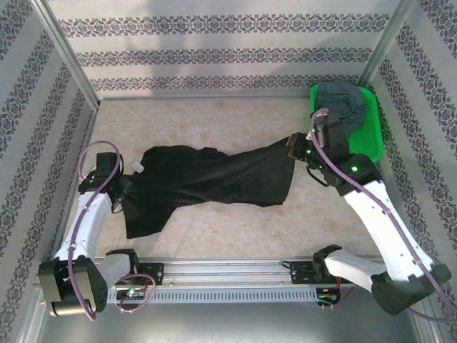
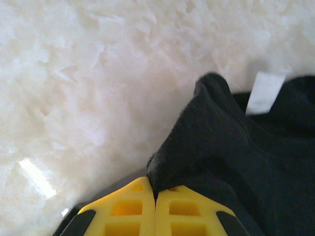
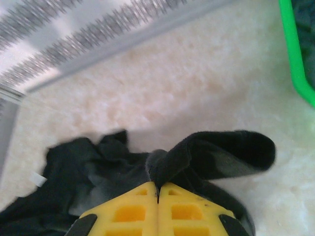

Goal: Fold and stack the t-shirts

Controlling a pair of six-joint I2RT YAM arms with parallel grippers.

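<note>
A black t-shirt (image 1: 207, 182) lies stretched and crumpled across the middle of the table, running from left to right. My left gripper (image 1: 123, 191) is shut on its left edge; in the left wrist view the yellow fingers (image 2: 128, 209) pinch a fold of black cloth (image 2: 221, 157), with a white label (image 2: 265, 92) close by. My right gripper (image 1: 294, 151) is shut on the shirt's right end; the right wrist view has the fingers (image 3: 187, 209) pinching a raised black fold (image 3: 216, 152). A grey t-shirt (image 1: 341, 103) lies bunched in the green basket (image 1: 368, 136).
The green basket stands at the back right corner, just behind my right arm; its rim (image 3: 295, 54) crosses the right wrist view's upper right. Patterned walls with metal posts (image 1: 71, 64) close in the table on three sides. A metal rail (image 1: 228, 268) runs along the near edge.
</note>
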